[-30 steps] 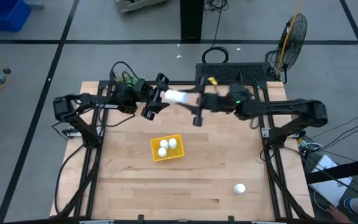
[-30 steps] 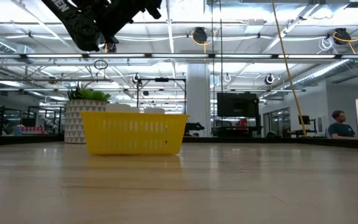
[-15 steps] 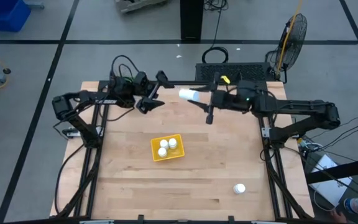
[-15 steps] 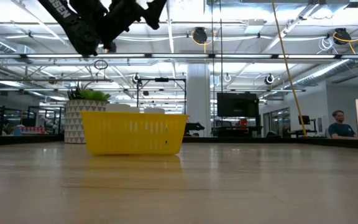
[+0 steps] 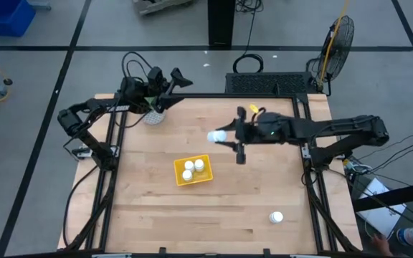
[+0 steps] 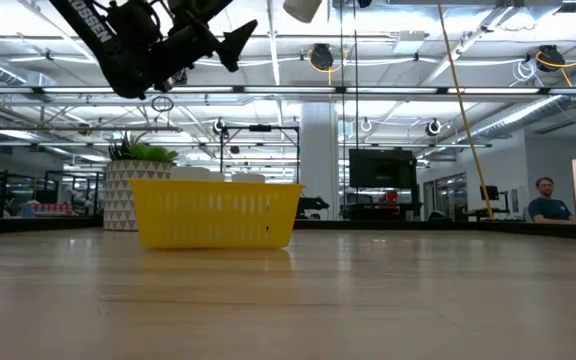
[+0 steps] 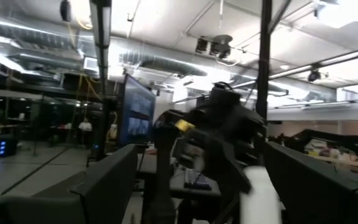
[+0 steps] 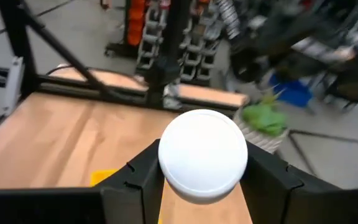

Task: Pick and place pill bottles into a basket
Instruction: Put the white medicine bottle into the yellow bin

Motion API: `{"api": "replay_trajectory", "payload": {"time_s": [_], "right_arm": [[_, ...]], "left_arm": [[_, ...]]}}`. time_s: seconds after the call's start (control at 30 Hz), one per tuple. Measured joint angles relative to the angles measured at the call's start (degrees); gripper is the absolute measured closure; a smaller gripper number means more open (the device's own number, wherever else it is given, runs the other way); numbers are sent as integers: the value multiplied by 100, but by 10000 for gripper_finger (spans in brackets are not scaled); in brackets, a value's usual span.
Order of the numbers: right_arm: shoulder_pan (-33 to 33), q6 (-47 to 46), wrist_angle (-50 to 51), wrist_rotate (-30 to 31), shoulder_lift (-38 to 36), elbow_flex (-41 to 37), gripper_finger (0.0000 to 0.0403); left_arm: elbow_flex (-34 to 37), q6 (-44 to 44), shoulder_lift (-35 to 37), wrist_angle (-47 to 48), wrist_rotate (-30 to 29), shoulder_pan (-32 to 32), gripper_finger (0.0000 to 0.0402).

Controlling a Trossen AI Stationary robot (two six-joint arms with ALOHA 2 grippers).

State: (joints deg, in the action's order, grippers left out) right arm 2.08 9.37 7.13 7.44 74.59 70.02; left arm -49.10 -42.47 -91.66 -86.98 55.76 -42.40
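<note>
we are mid-carry: our right jaws (image 5: 226, 136) pinch a bottle (image 5: 216, 136) by its body, held in the air beyond the basket (image 5: 193, 170), which has three bottles in it. a fifth bottle (image 5: 276, 216) stands on the tabletop (image 5: 249, 201) near its right front corner. our left jaws (image 5: 172, 77) are spread, empty, by the plant pot (image 5: 153, 116). next we need to bring the bottle over the basket's free side, then lower and release.

3 bottles (image 5: 193, 169) sit in the basket (image 5: 205, 177) mid-table; 1 bottle (image 5: 276, 216) lies well right, nearer the front edge.
</note>
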Motion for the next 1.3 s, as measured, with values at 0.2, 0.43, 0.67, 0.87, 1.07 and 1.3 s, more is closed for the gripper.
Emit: {"api": "replay_trajectory", "payload": {"time_s": [0.2,0.43,0.67,0.87,1.07,1.3], "right_arm": [[363,-392,-31,-17,511,0,243],[584,-966,-390,-470,1259,-2,243],[697,-1419,-599,-776,1886,-7,243],[738,-1623,-756,-776,2234,-8,243],[729,-1725,-1030,-776,2403,-165,243],[575,-1796,-1281,-840,2404,-453,243]], "left_arm": [[0,-10,0,22,33,-161,52],[0,-8,0,95,135,-174,49],[2,100,-4,336,143,-178,52],[2,147,-7,334,143,-198,59],[2,147,-7,330,140,-198,58],[2,150,-7,334,182,-215,56]]}}
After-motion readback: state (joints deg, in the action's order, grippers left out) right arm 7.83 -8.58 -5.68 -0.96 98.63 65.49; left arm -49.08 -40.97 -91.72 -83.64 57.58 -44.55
